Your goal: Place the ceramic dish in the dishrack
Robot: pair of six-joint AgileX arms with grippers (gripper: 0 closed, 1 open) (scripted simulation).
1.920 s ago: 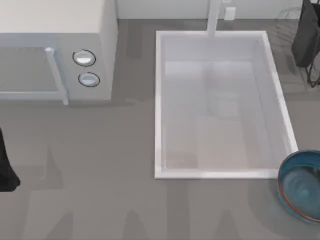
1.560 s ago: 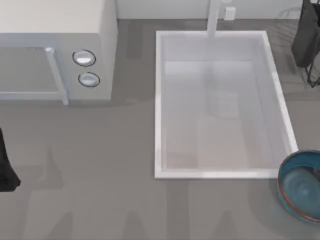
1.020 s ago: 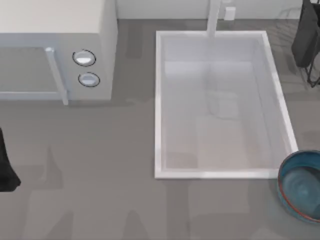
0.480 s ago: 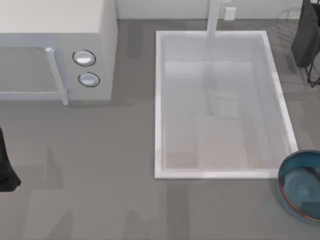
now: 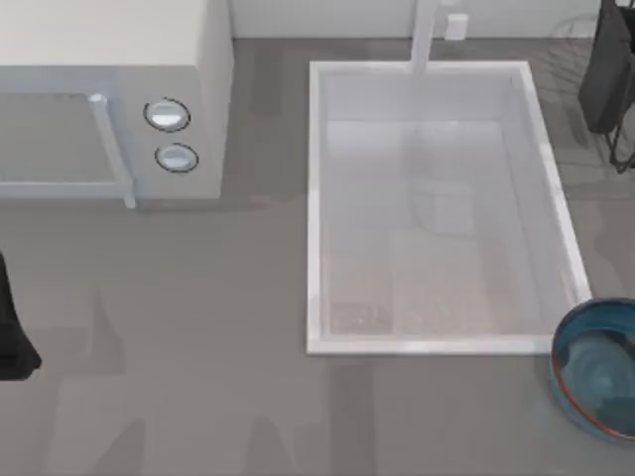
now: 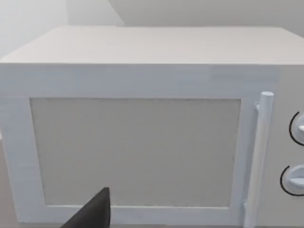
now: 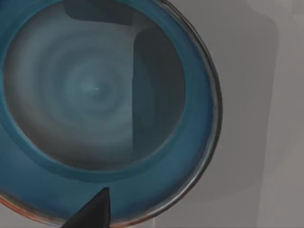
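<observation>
Left edge of the top view: the left arm [image 5: 12,332] shows as a dark shape low over the grey surface [image 5: 198,327]. Its tool [image 6: 92,213] appears in the left wrist view as one dark finger tip pointed at the microwave door; whether it is spread or pressed together cannot be told.

Upper left: a white microwave [image 5: 109,94] with a vertical bar handle [image 5: 111,149] and two round knobs [image 5: 169,115] on its right panel.

Centre: a white rectangular sink [image 5: 316,198] set into the surface, with a tap post [image 5: 425,35] at its far rim.

Lower right: the blue bowl [image 5: 595,382] sits on the surface just beside the near right corner of the sink, partly cut off by the frame edge. It is upright. The right wrist view looks straight down into the bowl, with one dark finger tip of the right tool [image 7: 92,211] over its rim; its state cannot be told.

Upper right: the wire dishrack [image 5: 607,79], with a dark slab part, well apart from the bowl.
</observation>
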